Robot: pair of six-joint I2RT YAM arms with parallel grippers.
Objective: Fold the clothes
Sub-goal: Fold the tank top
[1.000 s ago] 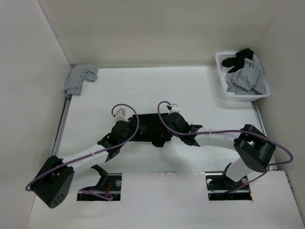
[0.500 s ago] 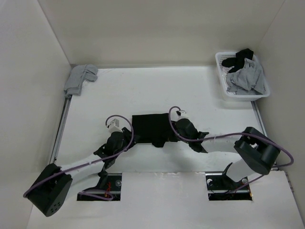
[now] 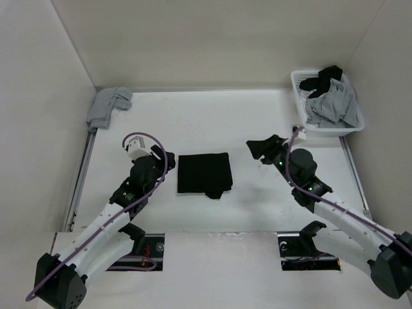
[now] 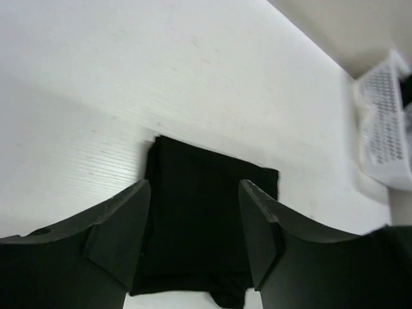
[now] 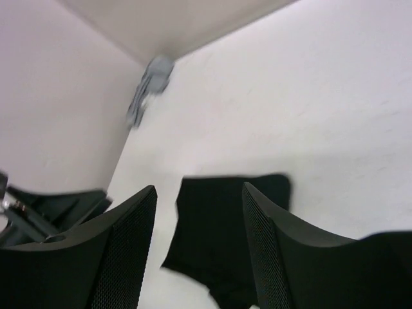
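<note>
Lying folded between the left gripper (image 4: 194,188) and right gripper (image 5: 199,188), both spread empty, the clothes (image 3: 204,174) seemed finished.

Both arms (image 3: 106,224) show white links, black joints, looping purple cables (image 3: 165,161).

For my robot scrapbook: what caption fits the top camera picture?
Folded black garment on the table between left gripper and right gripper, both open.

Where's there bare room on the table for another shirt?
Free: the far strip between the grey garment and the basket, beyond the black garment. Crowded: either side of that garment, flanked by the left gripper and right gripper.
</note>
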